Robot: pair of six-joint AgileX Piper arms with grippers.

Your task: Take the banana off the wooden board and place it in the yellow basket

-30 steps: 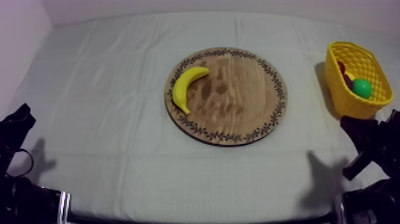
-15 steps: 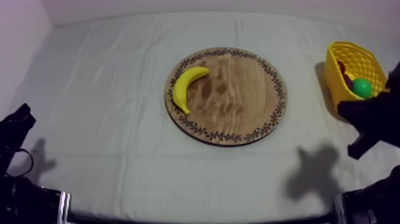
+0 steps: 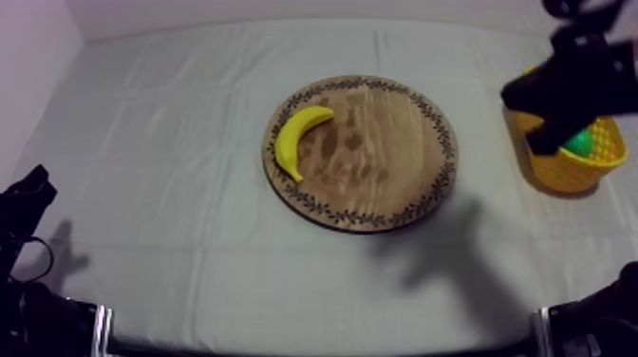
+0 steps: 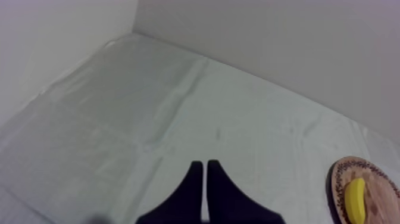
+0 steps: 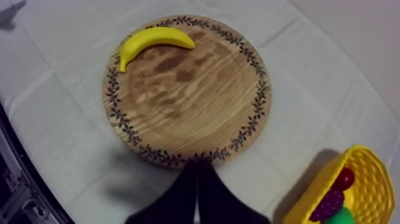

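Note:
The yellow banana [image 3: 300, 139] lies on the left part of the round wooden board [image 3: 380, 161] at the table's middle. The yellow basket [image 3: 570, 171] stands at the right edge. My right gripper [image 3: 513, 95] hangs high in front of the basket, pointing toward the board. In the right wrist view its fingers lie together as a narrow wedge, shut on nothing [image 5: 197, 171], over the board's [image 5: 184, 95] near rim, far from the banana [image 5: 155, 40]. My left gripper [image 3: 33, 185] rests low at the left, shut [image 4: 204, 170].
The basket [image 5: 315, 190] holds a small red fruit [image 5: 345, 177], dark grapes [image 5: 327, 205] and a green fruit [image 3: 577, 142]. The right arm's shadow [image 3: 456, 256] falls on the cloth below the board. The left wrist view shows the board's rim [image 4: 336, 179] and the banana [image 4: 355, 199] far off.
My right arm has risen from the lower right edge up to the basket's height, and its shadow has slid toward the board. The left arm and the banana have not moved.

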